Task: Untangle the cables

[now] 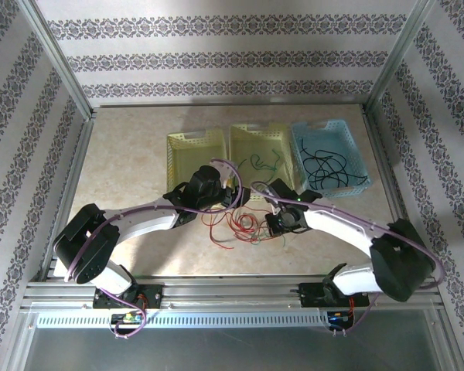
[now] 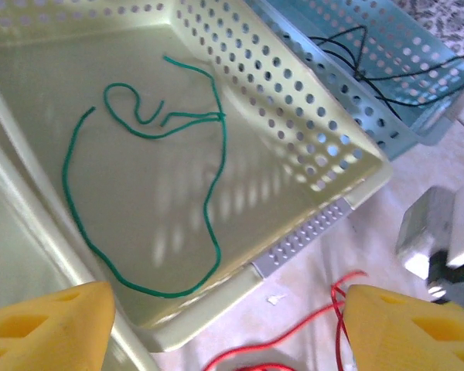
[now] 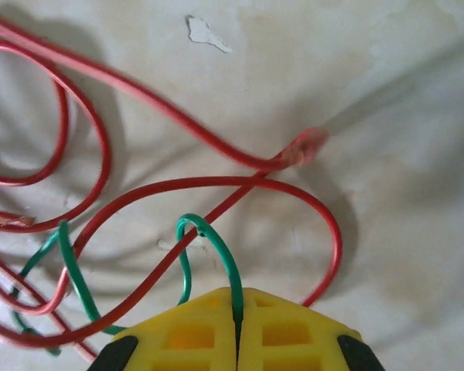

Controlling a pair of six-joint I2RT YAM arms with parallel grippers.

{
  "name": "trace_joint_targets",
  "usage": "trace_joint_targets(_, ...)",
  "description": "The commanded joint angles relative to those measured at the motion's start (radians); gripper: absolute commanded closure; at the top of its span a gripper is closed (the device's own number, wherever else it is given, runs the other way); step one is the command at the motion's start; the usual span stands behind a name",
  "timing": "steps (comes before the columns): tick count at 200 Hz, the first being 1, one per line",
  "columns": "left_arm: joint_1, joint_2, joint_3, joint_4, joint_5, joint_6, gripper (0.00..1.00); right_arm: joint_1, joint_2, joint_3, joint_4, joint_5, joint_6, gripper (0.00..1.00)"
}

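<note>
A tangle of red cables [image 1: 236, 226] with a green cable [image 3: 209, 239] woven through it lies on the table in front of the baskets. My right gripper [image 3: 238, 313] is shut on that green cable, which loops out from between the yellow fingertips [image 3: 193, 325] and crosses a red cable [image 3: 216, 185]. My right gripper [image 1: 272, 220] sits at the tangle's right side. My left gripper [image 2: 224, 325] stands open above the table, with red cable [image 2: 294, 325] under it by its right finger. A loose green cable [image 2: 209, 193] lies in the middle yellow basket [image 2: 325, 166]. Black cables [image 1: 325, 162] lie in the blue basket [image 1: 360, 166].
Three baskets stand in a row at the back: a yellow one [image 1: 182, 143] on the left, a yellow one [image 1: 240, 135] in the middle, the blue one on the right. A small white scrap [image 3: 207, 34] lies on the table. Metal frame rails [image 1: 69, 178] border the table.
</note>
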Motion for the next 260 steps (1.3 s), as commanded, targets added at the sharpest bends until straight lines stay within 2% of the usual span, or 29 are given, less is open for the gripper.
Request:
trace_joint_targets(1,-0.011,0.001,0.04,0.002,0.115,0.05,0.22,-0.002,-0.086,0.065,-0.109,0.025,-0.011,1.0)
trace_joint_targets(24,-0.014,0.026,0.073,0.01,0.237,0.062,0.22,-0.003,-0.157,0.113,-0.178,0.054,-0.032,1.0)
trace_joint_targets(60,-0.036,0.096,0.145,-0.004,0.371,0.092,0.23,-0.003,-0.223,0.156,-0.17,0.053,-0.067,1.0)
trace_joint_targets(86,-0.039,0.133,0.185,-0.023,0.446,0.117,0.25,-0.004,-0.282,0.15,-0.108,0.089,-0.049,1.0)
trace_joint_targets(123,-0.039,0.155,0.227,-0.107,0.527,0.173,0.33,-0.021,-0.364,0.118,-0.004,0.16,0.028,1.0)
trace_joint_targets(183,-0.039,0.199,0.264,-0.164,0.568,0.214,0.38,-0.151,-0.441,0.05,0.12,-0.018,0.168,1.0)
trace_joint_targets(220,-0.039,0.224,0.278,-0.169,0.592,0.222,0.52,-0.253,-0.486,-0.001,0.19,-0.147,0.277,1.0)
trace_joint_targets(260,-0.039,0.251,0.29,-0.168,0.601,0.223,0.65,-0.38,-0.544,-0.081,0.33,-0.325,0.46,1.0)
